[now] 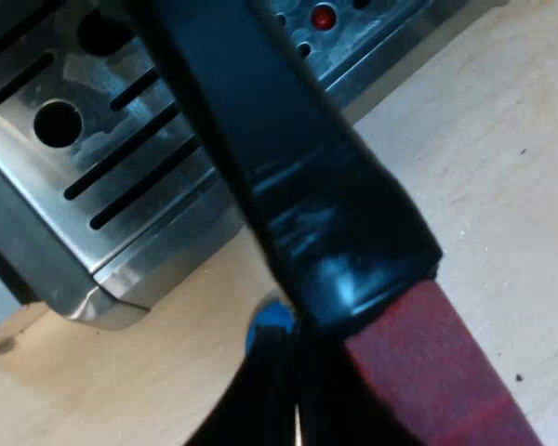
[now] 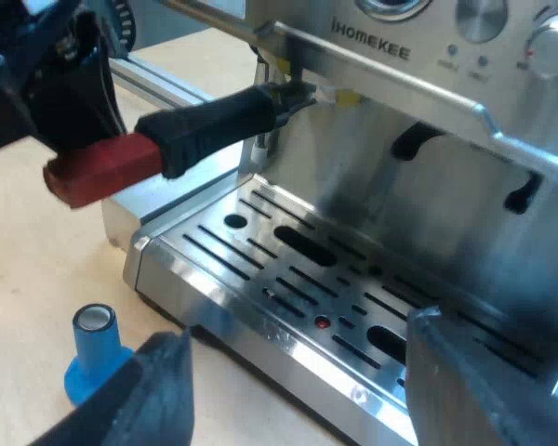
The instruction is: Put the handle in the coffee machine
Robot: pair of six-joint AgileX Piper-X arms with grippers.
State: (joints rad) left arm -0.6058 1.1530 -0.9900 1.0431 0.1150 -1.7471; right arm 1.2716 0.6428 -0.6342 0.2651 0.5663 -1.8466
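My left gripper [image 2: 70, 107] sits at the red end [image 2: 98, 172] of the holder [image 2: 219, 125]; whether it clasps it I cannot tell. Below, a blue tamper [image 2: 95, 358] stands on the table [image 2: 28, 279] just beside the drip tray [image 2: 251, 246]. The holder's dark handle reaches to the espresso machine [image 2: 400, 121], with its head up under the front. My right gripper [image 2: 293, 339] hangs released and grasps nothing, over the tray's front edge.

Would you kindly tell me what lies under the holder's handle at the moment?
Beneath the handle lie the machine's slotted drip tray and the wooden table. A sliver of blue, probably the tamper, peeks out by the red end; the handle covers the rest.
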